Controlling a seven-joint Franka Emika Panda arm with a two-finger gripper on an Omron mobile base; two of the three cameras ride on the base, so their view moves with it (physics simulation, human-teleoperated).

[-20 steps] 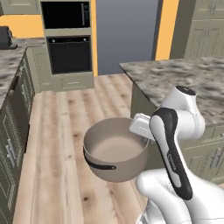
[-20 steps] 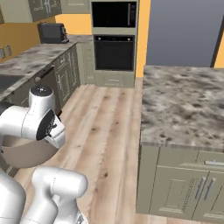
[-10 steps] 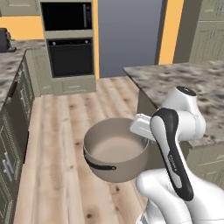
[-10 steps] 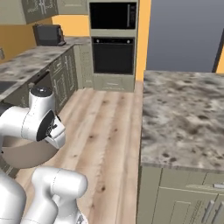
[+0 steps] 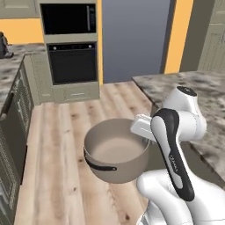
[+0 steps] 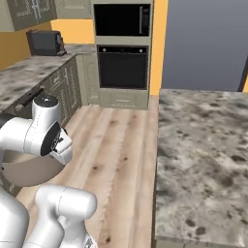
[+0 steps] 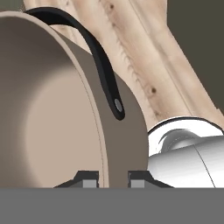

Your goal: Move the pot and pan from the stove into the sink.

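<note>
Pinching the rim of the pot (image 7: 65, 113), the gripper (image 7: 113, 177) has one dark finger tip inside the pale wall and the other one outside, against the taupe wall, so the jaws are pressed on the thin metal between them. One dark loop handle (image 7: 103, 70) curves along the outer side of the pot just above the gripper in the hand view.

From the left base view, the pot (image 5: 117, 151) hangs in the air over the wooden floor (image 5: 57, 149), held at the rim on the side nearest to the white arm (image 5: 176, 145); the same loop handle (image 5: 100, 165) faces the camera. The pot is upright or only a little tilted, and its pale inside looks bare.

From the right base view, the pot (image 6: 30, 169) is partly hidden behind the arm (image 6: 38, 133). To the arm's right, well apart from the gripper, a speckled stone island counter (image 6: 198, 155) stands. Beyond the gripper, at the far wall, a dark built-in oven (image 6: 122, 68) sits under a microwave (image 6: 122, 20). To the left, another stone counter (image 6: 34, 72) carries a dark toaster-like appliance (image 6: 44, 42).
</note>
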